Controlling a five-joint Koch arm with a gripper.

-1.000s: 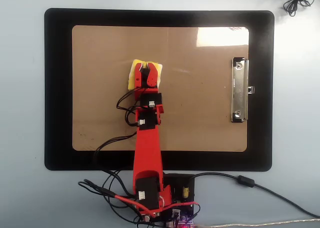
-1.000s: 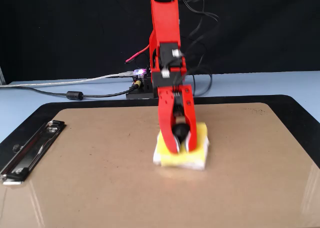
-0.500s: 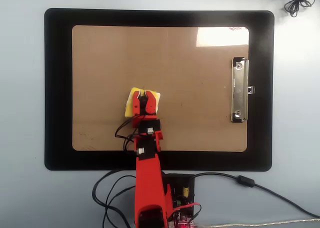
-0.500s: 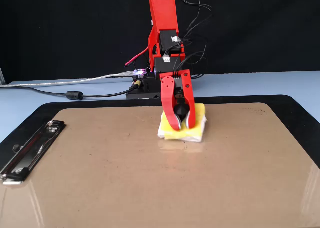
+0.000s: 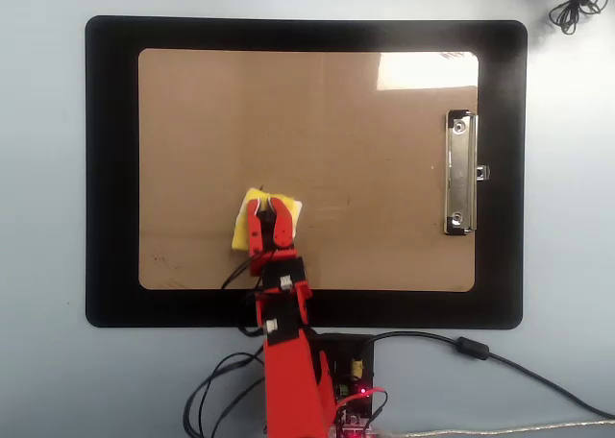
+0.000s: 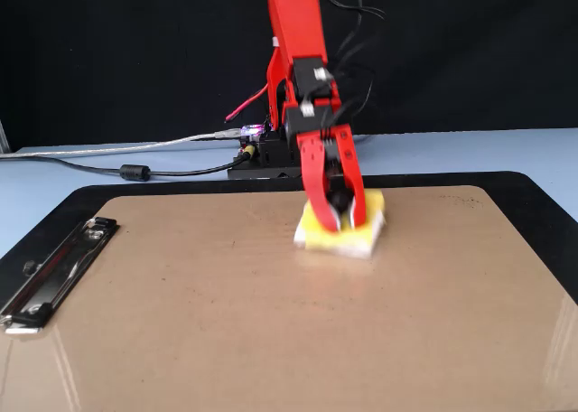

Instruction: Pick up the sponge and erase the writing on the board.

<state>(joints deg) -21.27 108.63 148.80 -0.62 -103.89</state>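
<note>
The brown board (image 5: 375, 159) lies on a black mat (image 5: 110, 169). In the overhead view its silver clip (image 5: 459, 174) is at the right end. The yellow sponge (image 5: 241, 231) rests flat on the board near its lower left. My red gripper (image 5: 266, 206) stands right over it, jaws closed around the black knob. In the fixed view the sponge (image 6: 359, 238) sits at the board's (image 6: 271, 322) far middle, with the gripper (image 6: 340, 215) pinching its centre from above. No dark writing shows on the board in either view.
The arm's base (image 5: 346, 361) and its cables sit just off the mat's near edge in the overhead view. A coiled black cable (image 5: 577, 6) lies at the top right corner. In the fixed view the clip (image 6: 54, 272) is at the left.
</note>
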